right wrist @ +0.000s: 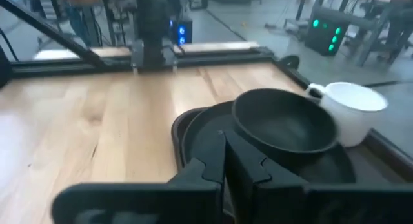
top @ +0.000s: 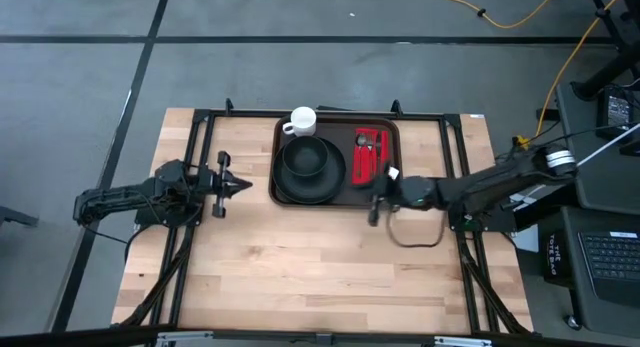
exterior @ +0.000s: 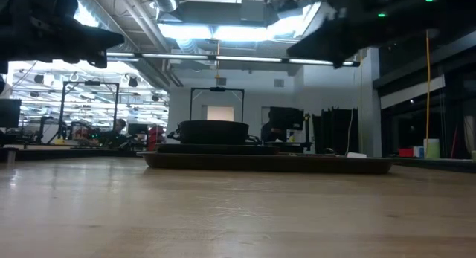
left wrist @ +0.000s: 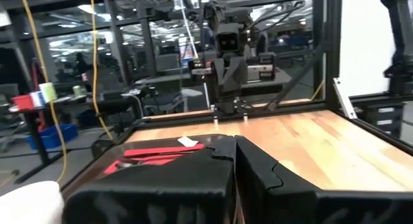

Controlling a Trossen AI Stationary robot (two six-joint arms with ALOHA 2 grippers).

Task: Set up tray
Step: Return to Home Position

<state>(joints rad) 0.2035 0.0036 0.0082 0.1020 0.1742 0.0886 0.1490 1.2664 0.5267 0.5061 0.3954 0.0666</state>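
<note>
The dark brown tray (top: 340, 137) lies at the table's far middle and shows as a low slab in the low view (exterior: 297, 165). On it stand a white mug (top: 303, 120), a black bowl (top: 307, 155) resting in a round black plate (top: 300, 192), and a red napkin (top: 370, 159) with cutlery on top. My right gripper (top: 375, 199) is shut and hovers at the tray's near right corner; its wrist view looks over the bowl (right wrist: 284, 124) and mug (right wrist: 352, 111). My left gripper (top: 243, 186) is shut, left of the tray, pointing toward it.
Bare wooden tabletop (top: 300, 267) stretches across the near half and on both sides of the tray. A black frame (top: 450, 117) runs along the far edge and down both sides. A loose cable loop (top: 415, 237) hangs below the right arm.
</note>
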